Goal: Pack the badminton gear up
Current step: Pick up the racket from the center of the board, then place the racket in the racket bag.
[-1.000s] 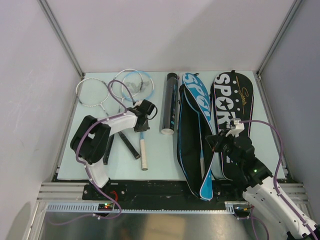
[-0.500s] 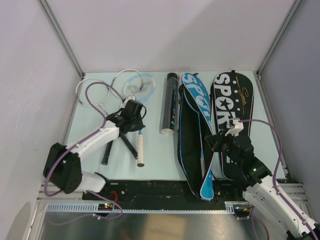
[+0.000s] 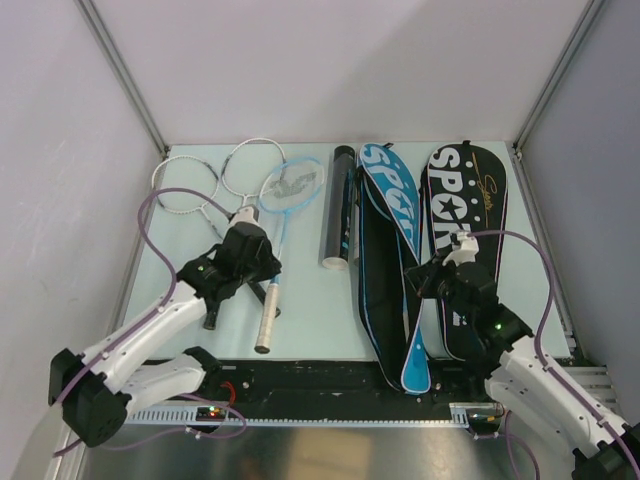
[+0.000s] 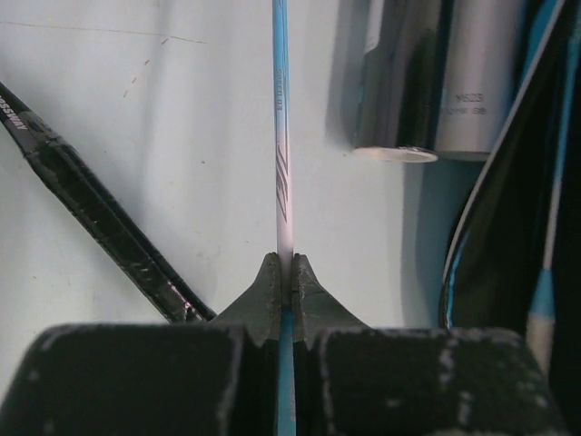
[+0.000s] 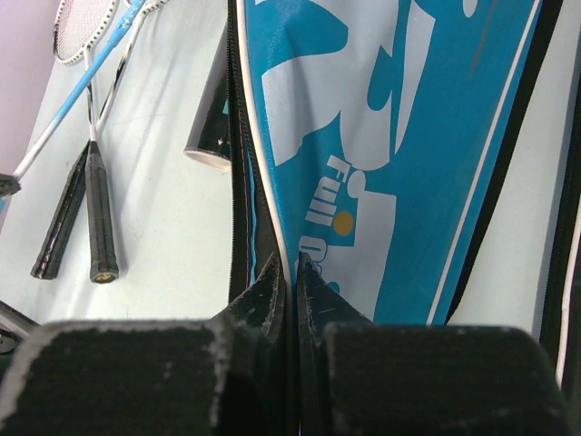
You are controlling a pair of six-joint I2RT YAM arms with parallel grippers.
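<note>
A racket with a pale-blue head (image 3: 292, 186) and a white handle is held slanted above the table. My left gripper (image 3: 266, 265) is shut on its thin shaft (image 4: 281, 136), and the left wrist view shows the gripper (image 4: 285, 277) pinching it. Two white-headed rackets (image 3: 187, 186) with black handles lie at the left. The long black tube (image 3: 340, 208) lies in the middle. My right gripper (image 3: 428, 283) is shut on the edge of the blue racket bag (image 3: 390, 250). In the right wrist view the gripper (image 5: 290, 265) pinches the white-piped rim of the bag (image 5: 399, 136).
A black racket bag with white lettering (image 3: 470, 215) lies right of the blue one. One black handle (image 4: 100, 227) lies just left of the held shaft. The tube's open end (image 4: 395, 154) is close on the right. Walls enclose the table on three sides.
My left arm has drawn back toward the near left, still holding the blue racket. The racket's head has swung right, toward the tube. The right gripper and the blue bag have barely moved.
</note>
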